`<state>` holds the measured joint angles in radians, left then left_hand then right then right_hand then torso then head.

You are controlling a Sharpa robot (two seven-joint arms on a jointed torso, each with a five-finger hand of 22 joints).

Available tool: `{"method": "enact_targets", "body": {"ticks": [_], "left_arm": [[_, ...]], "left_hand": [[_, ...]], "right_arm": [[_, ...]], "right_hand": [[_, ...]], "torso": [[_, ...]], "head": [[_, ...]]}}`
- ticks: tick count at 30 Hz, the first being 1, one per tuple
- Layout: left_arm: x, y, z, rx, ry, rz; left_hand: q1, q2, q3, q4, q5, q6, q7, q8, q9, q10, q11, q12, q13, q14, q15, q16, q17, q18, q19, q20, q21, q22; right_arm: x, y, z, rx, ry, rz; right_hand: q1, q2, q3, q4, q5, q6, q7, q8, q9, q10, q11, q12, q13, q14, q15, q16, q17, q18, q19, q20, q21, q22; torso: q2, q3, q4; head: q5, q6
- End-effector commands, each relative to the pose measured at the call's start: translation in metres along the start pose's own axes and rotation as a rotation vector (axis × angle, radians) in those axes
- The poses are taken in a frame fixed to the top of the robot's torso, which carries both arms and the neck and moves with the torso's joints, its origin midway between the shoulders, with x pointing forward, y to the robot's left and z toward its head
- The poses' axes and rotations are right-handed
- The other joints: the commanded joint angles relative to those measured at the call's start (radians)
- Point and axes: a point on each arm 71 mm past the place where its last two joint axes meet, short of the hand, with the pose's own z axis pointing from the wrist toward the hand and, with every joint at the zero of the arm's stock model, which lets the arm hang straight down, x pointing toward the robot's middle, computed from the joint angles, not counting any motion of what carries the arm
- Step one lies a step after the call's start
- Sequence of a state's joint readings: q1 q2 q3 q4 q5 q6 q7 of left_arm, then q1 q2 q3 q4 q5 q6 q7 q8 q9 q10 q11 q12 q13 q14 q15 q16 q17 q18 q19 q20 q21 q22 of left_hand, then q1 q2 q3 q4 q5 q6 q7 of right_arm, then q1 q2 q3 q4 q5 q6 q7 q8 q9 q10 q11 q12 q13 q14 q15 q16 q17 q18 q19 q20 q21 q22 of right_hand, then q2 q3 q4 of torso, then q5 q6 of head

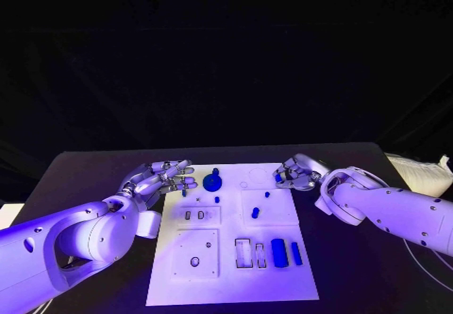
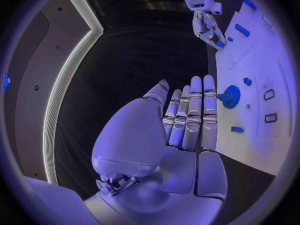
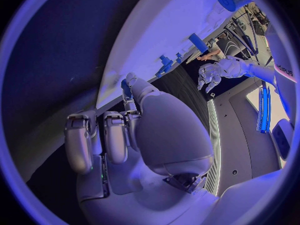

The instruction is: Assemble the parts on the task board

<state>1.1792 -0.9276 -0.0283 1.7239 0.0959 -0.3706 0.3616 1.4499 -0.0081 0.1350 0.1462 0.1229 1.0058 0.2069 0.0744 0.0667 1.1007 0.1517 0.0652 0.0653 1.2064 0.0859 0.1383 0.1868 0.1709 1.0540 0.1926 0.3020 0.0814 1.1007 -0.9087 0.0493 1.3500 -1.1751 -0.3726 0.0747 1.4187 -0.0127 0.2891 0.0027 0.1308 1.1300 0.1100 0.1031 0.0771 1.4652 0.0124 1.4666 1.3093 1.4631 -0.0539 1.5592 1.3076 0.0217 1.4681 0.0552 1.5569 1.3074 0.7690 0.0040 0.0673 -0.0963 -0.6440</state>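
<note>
Across the black table [image 1: 94, 170] lies the white rectangular task board [image 1: 231, 261], and both of my silver hands hover at its far end. Left hand [image 1: 162, 179] sits just off the board's left edge with its fingers stretched out nearly straight and side by side, holding nothing that I can see. Right hand [image 1: 295, 175] is at the opposite edge with its fingers curled in; a small dark blue piece [image 1: 279, 176] shows at its fingertips, and I judge that I am pinching it, though the pictures leave me unsure.

Between my hands, the round blue gear-like part [image 1: 213, 180] rests on the board near the far edge, with a small blue peg [image 1: 217, 199] just nearer me and another small blue stub [image 1: 254, 212] in the recessed panel to the right. Closer to me, a thick blue cylinder [image 1: 279, 252] and a slimmer blue bar [image 1: 296, 253] lie loose beside two open rectangular slots [image 1: 243, 253].

My judgement: the work is early. Several recesses look unfilled, the cylinder and bar are not yet seated, and most of the assembling is left.
</note>
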Motion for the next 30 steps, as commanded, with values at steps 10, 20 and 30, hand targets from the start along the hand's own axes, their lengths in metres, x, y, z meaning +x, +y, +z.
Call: {"method": "enact_targets", "body": {"ticks": [10,20,30], "left_arm": [[0.002,0.000,0.002,0.004,0.023,-0.005],[0.001,0.000,0.003,0.008,0.022,-0.005],[-0.001,-0.001,0.004,0.014,0.017,-0.004]], "left_hand": [[0.006,-0.006,0.004,-0.001,-0.002,0.002,0.004,-0.004,-0.001,-0.003,-0.001,-0.003,-0.002,0.003,0.005,-0.004,0.002,0.012,0.003,0.001,-0.007,-0.001],[0.005,-0.007,0.004,-0.002,-0.002,0.001,0.004,-0.005,-0.001,-0.004,-0.001,-0.003,-0.002,0.003,0.005,-0.005,0.002,0.012,0.003,0.002,-0.007,-0.002],[0.005,-0.007,0.004,-0.002,-0.002,0.001,0.004,-0.005,-0.001,-0.004,-0.001,-0.003,-0.002,0.003,0.005,-0.005,0.002,0.012,0.003,0.002,-0.007,-0.002]], "right_arm": [[0.018,0.071,0.004,-0.008,0.048,0.048],[0.060,0.139,0.012,-0.150,0.122,-0.079],[0.102,0.163,0.018,-0.207,0.154,-0.155]], "right_hand": [[-0.061,0.013,0.010,0.012,0.033,0.034,-0.024,0.015,0.022,0.060,-0.008,-0.045,0.189,0.103,-0.007,0.003,0.241,-0.014,0.086,-0.007,-0.001,0.231],[-0.076,0.005,0.007,0.014,0.025,0.034,-0.024,0.013,0.022,0.059,-0.008,-0.051,0.186,0.103,-0.007,0.002,0.240,-0.013,0.085,-0.007,-0.002,0.228],[-0.076,0.004,0.008,0.013,0.024,0.033,-0.024,0.013,0.022,0.058,-0.008,-0.055,0.184,0.102,-0.007,0.001,0.238,-0.013,0.084,-0.007,-0.002,0.228]], "torso": [[-0.002,-0.0030,0.0059],[-0.006,-0.0115,0.0133],[-0.009,-0.0185,0.0200]], "head": [[0.010,0.001],[0.034,-0.020],[0.046,-0.035]]}}
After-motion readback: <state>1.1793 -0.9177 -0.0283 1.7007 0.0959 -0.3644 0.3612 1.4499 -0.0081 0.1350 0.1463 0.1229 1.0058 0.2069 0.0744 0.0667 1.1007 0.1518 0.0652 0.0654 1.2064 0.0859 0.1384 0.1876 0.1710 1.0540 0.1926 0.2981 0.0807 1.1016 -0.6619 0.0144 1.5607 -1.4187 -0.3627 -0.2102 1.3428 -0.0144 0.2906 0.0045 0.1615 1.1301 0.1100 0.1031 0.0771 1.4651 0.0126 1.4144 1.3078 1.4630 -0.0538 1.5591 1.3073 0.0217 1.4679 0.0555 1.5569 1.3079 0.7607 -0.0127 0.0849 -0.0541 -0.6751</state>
